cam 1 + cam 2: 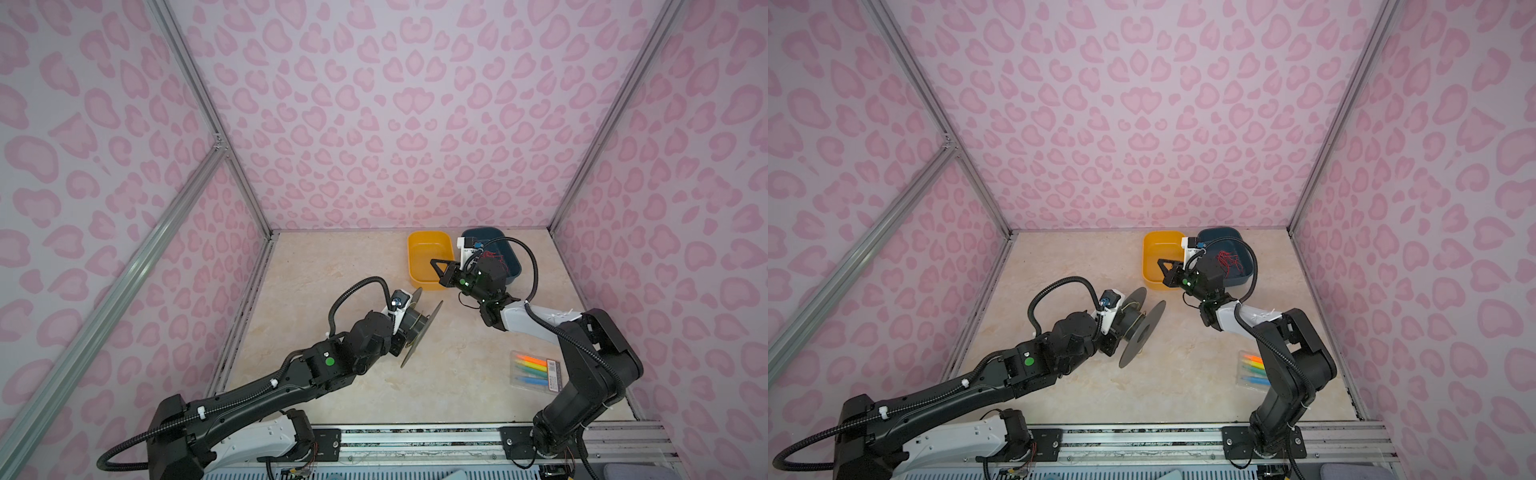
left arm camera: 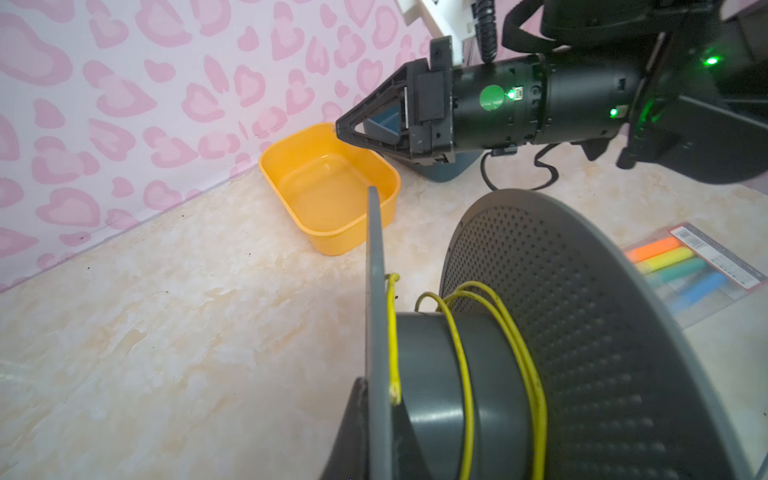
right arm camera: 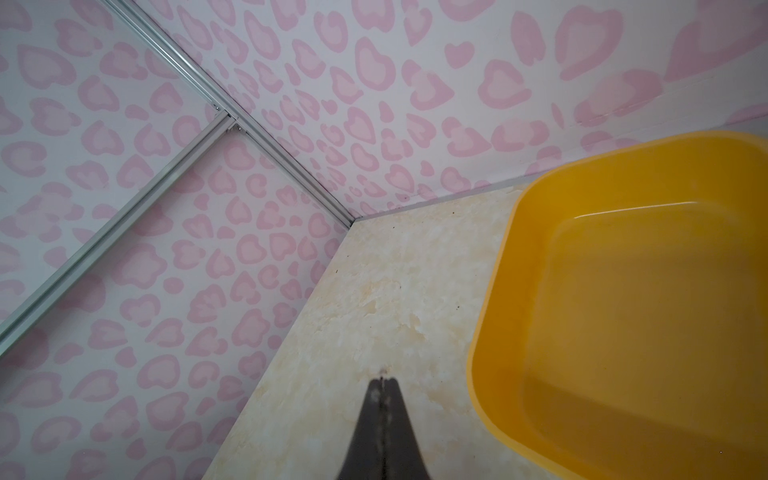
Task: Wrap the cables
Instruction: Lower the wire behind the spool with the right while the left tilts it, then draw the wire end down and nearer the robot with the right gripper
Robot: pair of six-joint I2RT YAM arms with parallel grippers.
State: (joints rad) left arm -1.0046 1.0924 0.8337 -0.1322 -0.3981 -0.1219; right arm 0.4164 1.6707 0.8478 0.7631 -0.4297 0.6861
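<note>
The yellow wire [image 2: 461,365] lies in a few slack turns on the grey spool [image 2: 582,332], so the winding looks nearly done but still needs tightening. The left fingers [image 2: 349,428] pinch the spool's side disc. The right fingers [image 3: 371,428] are closed and empty.

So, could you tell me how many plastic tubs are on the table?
2: a yellow rectangular plastic tub by the back wall, and a dark blue plastic tub beside it, partly behind the right arm.

Both top views look down from high above the arm bases, covering the whole table [image 1: 395,395]. The left wrist camera sits close behind the spool [image 2: 582,332] facing the yellow tub [image 2: 345,237], which the right wrist camera also shows, nearer
</note>
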